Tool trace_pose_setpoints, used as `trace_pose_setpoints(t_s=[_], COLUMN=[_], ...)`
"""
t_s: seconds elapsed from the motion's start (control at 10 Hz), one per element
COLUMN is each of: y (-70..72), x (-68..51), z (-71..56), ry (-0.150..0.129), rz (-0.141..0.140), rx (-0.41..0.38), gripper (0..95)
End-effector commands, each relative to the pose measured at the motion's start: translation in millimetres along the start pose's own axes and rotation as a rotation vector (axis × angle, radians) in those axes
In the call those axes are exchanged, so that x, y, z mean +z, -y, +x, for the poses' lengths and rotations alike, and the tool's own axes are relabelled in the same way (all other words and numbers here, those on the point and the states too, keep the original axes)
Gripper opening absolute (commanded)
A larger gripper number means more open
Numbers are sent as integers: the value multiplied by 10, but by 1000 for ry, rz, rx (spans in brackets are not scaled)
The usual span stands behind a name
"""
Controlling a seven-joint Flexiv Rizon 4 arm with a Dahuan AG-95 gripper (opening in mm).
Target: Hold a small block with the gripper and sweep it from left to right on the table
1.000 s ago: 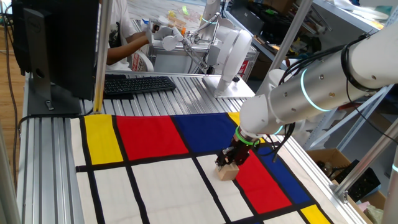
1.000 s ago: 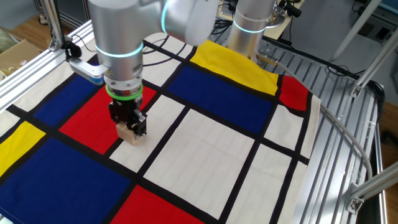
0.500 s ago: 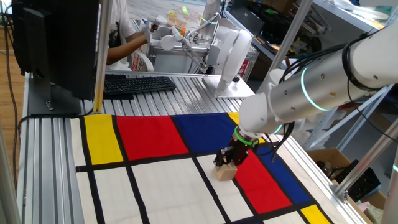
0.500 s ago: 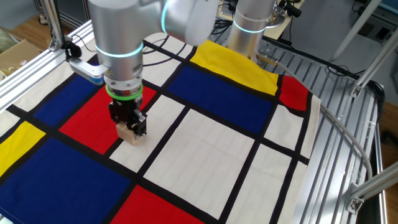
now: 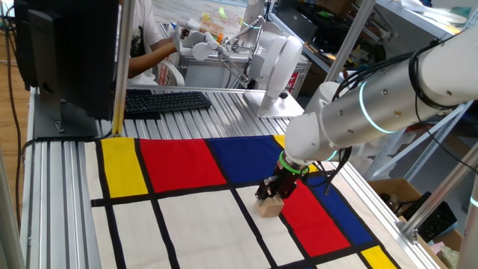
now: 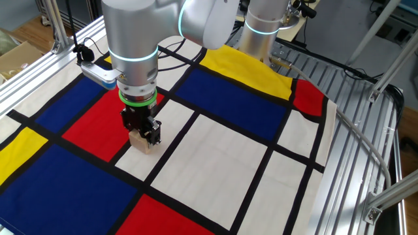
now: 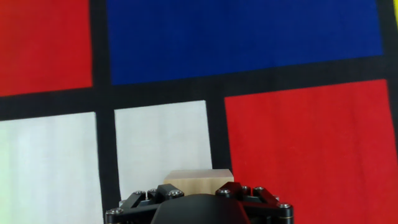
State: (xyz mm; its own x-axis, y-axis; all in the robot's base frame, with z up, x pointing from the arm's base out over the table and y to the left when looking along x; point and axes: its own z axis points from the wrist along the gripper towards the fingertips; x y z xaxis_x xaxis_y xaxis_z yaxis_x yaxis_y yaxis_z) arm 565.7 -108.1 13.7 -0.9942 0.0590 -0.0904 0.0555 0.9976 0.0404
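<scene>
The small block, a light-tan wooden cube, rests on the table's patterned cloth, on the black line between a white and a red rectangle. The black gripper with its green ring comes down from the white arm and is shut on the block. In the other fixed view the gripper stands upright over the block, on the table. The hand view shows only the block's top past the gripper, with cloth beyond.
A keyboard and a dark monitor stand on the bare rails behind the cloth. A person's arm reaches in at the back. A white machine stands there too. A cable runs along the rails.
The gripper has slid a little along the cloth with the block in it, away from the red rectangle and toward the white one. Its grip has not changed.
</scene>
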Motion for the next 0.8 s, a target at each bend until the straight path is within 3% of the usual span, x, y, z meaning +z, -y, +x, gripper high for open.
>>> trace_pose_setpoints(t_s=[0.1, 0.8], y=[-6, -21], x=[-10, -12], z=[0, 9], ry=[-2, -3], rz=[-3, -6], rx=[0, 3], gripper=[0, 0])
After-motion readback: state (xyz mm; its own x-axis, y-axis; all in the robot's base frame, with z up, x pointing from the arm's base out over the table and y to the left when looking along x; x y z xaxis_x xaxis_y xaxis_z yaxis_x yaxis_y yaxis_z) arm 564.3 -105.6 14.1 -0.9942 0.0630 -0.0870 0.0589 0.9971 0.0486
